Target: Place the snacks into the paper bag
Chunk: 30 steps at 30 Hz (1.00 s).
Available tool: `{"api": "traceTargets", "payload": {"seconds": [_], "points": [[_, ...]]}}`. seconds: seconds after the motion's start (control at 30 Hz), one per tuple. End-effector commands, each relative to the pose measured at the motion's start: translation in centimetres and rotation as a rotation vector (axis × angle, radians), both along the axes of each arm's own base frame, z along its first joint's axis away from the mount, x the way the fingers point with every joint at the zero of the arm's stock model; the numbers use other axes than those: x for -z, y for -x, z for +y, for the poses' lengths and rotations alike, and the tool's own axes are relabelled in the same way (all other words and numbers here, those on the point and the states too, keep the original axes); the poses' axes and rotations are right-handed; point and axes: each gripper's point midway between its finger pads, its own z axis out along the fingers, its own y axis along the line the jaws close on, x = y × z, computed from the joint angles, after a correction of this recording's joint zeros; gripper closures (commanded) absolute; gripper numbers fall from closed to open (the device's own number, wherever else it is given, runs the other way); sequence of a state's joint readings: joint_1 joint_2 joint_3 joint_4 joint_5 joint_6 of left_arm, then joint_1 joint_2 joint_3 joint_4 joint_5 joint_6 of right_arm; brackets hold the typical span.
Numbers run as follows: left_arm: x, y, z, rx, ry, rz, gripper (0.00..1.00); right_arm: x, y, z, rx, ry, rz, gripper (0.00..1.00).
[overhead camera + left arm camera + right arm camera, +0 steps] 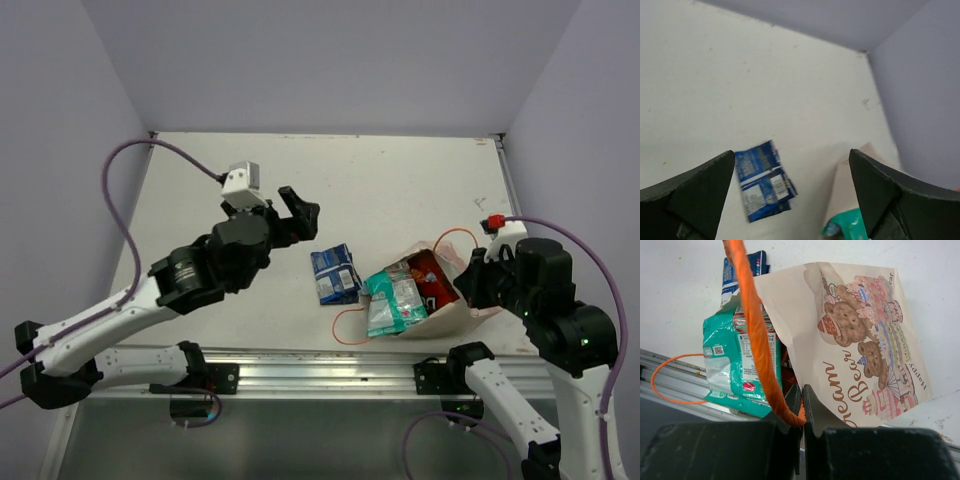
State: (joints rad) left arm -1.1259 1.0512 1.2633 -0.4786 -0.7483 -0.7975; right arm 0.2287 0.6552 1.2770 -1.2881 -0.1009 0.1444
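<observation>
One snack outside: dark blue packet flat on counter, just beside paper bag mouth. My left claw hovers near it, jaws wide, holding nothing. My right claw pinched tight on bag rim plus orange handle. Bag lies on side; teal packet half out, red packet deeper in. Blue one likely light, slick, crinkly foil: best pinch at crimped end seam, not flat middle. Bag paper thin, crumples easily.

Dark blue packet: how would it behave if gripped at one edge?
Probably floppy: the dark blue packet shows a crease across its middle, so it may sag. Likely light, being thin and flat; pushed, it should slide rather than roll.
</observation>
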Motion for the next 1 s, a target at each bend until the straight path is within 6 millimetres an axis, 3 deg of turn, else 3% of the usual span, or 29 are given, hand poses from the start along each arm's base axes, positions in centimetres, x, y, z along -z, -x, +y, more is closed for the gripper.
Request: {"api": "traceTargets", "payload": {"seconds": [0.0, 0.1, 0.13, 0.2, 0.23, 0.33, 0.7, 0.8, 0.83, 0.97], "points": [[14.8, -1.7, -0.5, -0.011, -0.258, 0.291, 0.00, -3.0, -1.3, 1.2, -0.047, -0.047, -0.106, 1.00], [21.0, -1.5, -3.3, 0.087, -0.285, 0.451, 0.00, -3.0, -1.4, 1.3, -0.053, -0.050, -0.110, 1.00], [24.0, -1.2, -4.5, 0.130, -0.303, 0.527, 0.00, -3.0, -1.6, 1.4, -0.055, -0.050, -0.107, 1.00], [27.3, -0.6, -5.4, 0.168, -0.326, 0.608, 0.00, -3.1, -1.7, 1.4, -0.055, -0.051, -0.110, 1.00], [30.0, 0.0, -5.9, 0.185, -0.349, 0.679, 0.00, -3.1, -1.7, 1.4, -0.056, -0.052, -0.111, 1.00], [33.5, 0.8, -6.1, 0.193, -0.378, 0.757, 0.00, -3.3, -1.6, 1.4, -0.055, -0.052, -0.115, 1.00], [36.1, 0.2, -8.1, 0.265, -0.339, 0.717, 0.01, -3.2, -1.3, 1.3, -0.054, -0.049, -0.114, 1.00], [36.8, 0.2, -7.8, 0.255, -0.360, 0.726, 0.62, -3.1, -1.3, 1.3, -0.058, -0.051, -0.110, 1.00], [37.1, 0.2, -7.1, 0.230, -0.389, 0.734, 1.00, -3.1, -1.3, 1.3, -0.058, -0.052, -0.112, 1.00], [35.8, -0.6, -5.5, 0.156, -0.434, 0.701, 1.00, -3.0, -1.3, 1.4, -0.060, -0.055, -0.111, 1.00]]}}
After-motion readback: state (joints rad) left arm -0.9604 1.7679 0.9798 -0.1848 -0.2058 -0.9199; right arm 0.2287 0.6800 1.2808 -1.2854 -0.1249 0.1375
